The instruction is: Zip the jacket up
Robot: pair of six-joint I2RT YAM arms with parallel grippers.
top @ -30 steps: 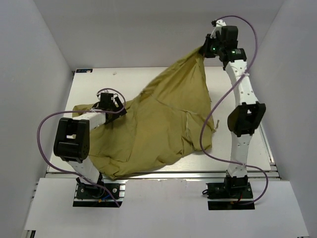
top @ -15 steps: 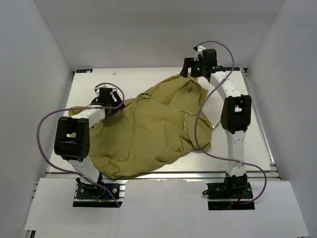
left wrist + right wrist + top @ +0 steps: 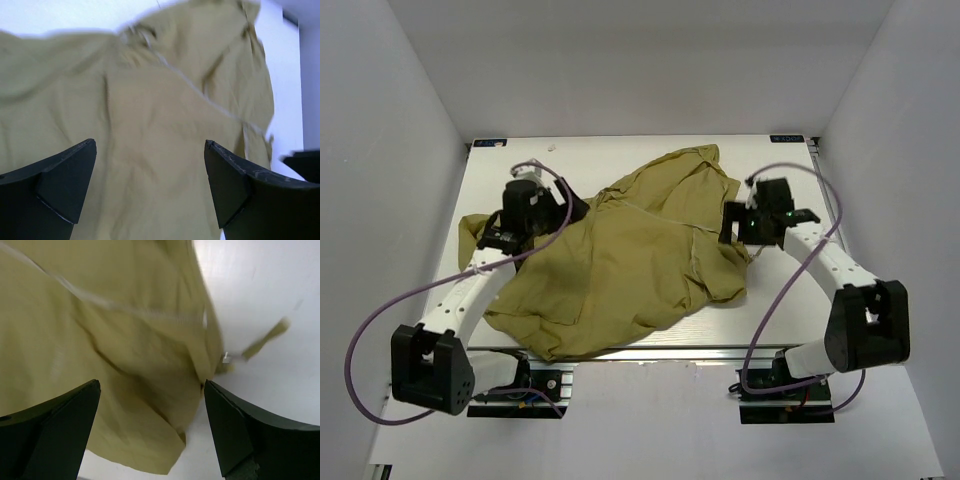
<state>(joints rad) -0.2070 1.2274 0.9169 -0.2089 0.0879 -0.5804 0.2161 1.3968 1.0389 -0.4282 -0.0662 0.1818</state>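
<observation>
Jacket [image 3: 620, 265] crumpled, white table [image 3: 590, 160], white walls [image 3: 640, 70]

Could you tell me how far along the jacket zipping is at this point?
Done: the jacket lies rumpled on the table, nothing visibly zipped. In hand: nothing; the left gripper and right gripper hover open above the fabric. Left: find the light zipper line, grasp it and close it.

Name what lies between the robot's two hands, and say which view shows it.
The olive jacket, crumpled on the table, fills the stretch between the left hand and right hand; the top view shows it best.
</observation>
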